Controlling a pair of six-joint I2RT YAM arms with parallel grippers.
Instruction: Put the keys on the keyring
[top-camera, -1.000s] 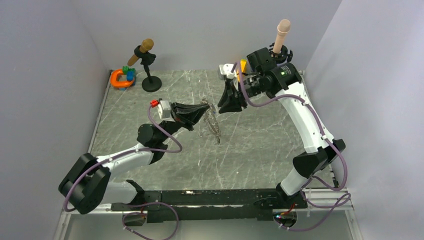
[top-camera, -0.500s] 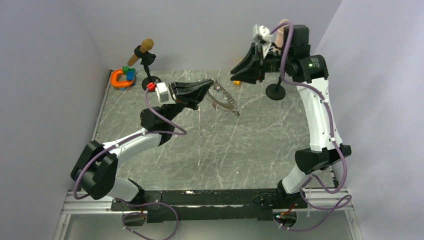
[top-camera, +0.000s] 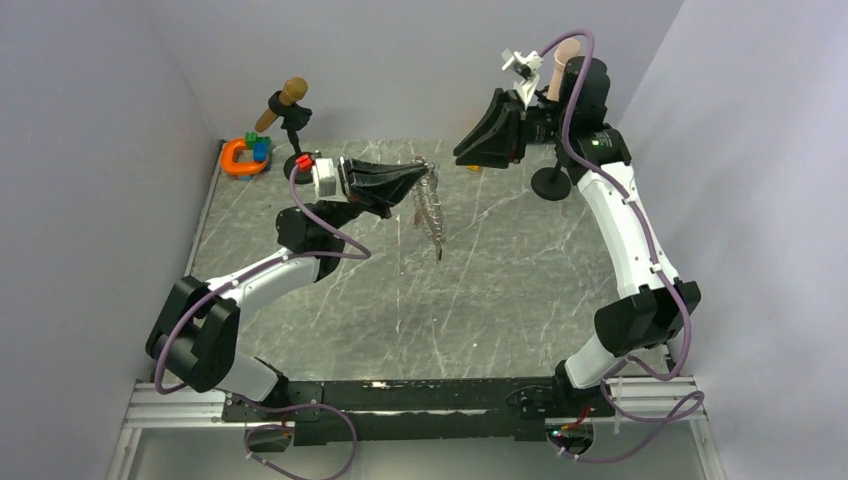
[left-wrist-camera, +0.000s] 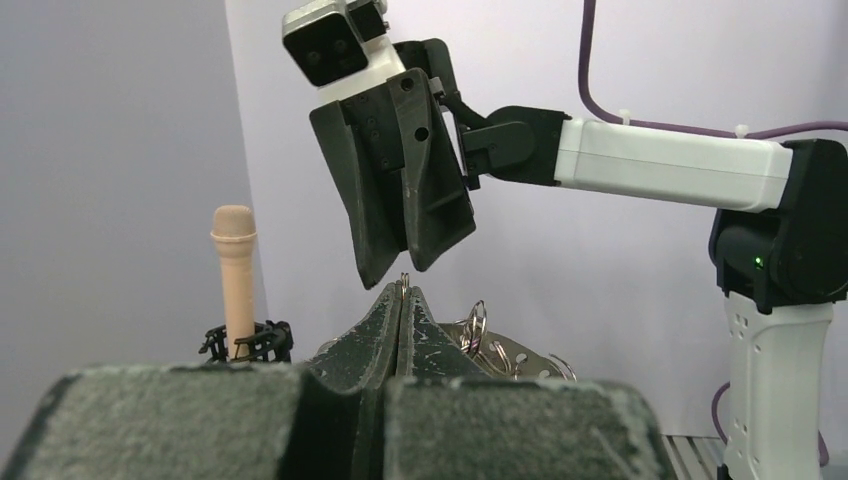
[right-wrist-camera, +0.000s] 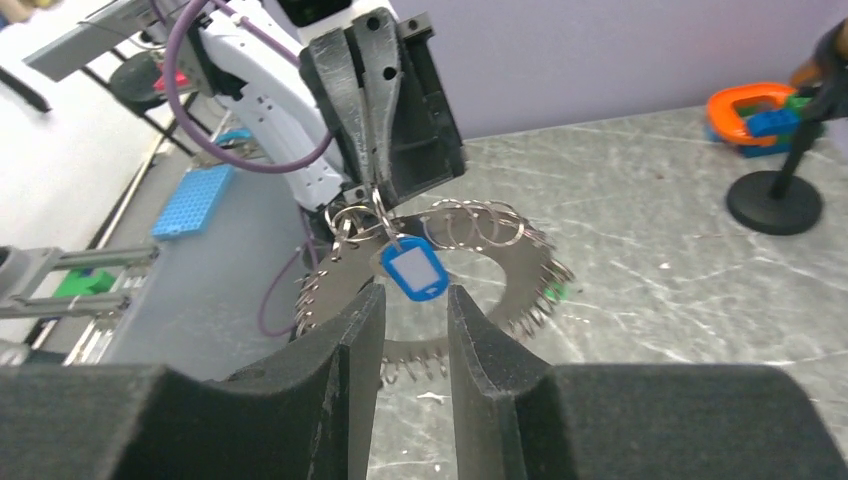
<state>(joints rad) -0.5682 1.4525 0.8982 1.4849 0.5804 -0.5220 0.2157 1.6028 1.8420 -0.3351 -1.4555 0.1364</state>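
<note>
Grey marbled table (top-camera: 500, 290) between pale walls fills the overhead view. Above its far half the left gripper (top-camera: 422, 170) is pinched shut on the rim of the keyring (top-camera: 428, 215), which hangs edge-on below the fingertips, clear of the table. The right gripper (top-camera: 468, 152) is raised just beside it and points toward the pinch. A brown microphone on a black stand (top-camera: 296, 130), a beige microphone (top-camera: 567, 55) and an orange toy (top-camera: 238, 157) stand at the far edge, well apart from the work.

From the left wrist, the shut fingers meet in a closed seam with a small wire loop poking out at the tip. Part of the ring's fringed rim shows behind them. The right gripper hovers just above that tip, apart from it.

From the right wrist, its jaws stand a narrow way apart with nothing between them. Beyond the gap a blue key (right-wrist-camera: 412, 270) hangs on a small loop right under the left fingertips, in front of the ring's flat face. A green speck (right-wrist-camera: 553, 292) sits at the rim, too small to tell what it is.

The step in hand looks like taking hold of the blue key or its loop to work it along the ring. To do that well, the right gripper should come in slowly along its present line, centre the key in the gap, and close on its flat faces rather than the wire. The ring looks floppy and would swing if nudged, so the left hold needs to be firm.
</note>
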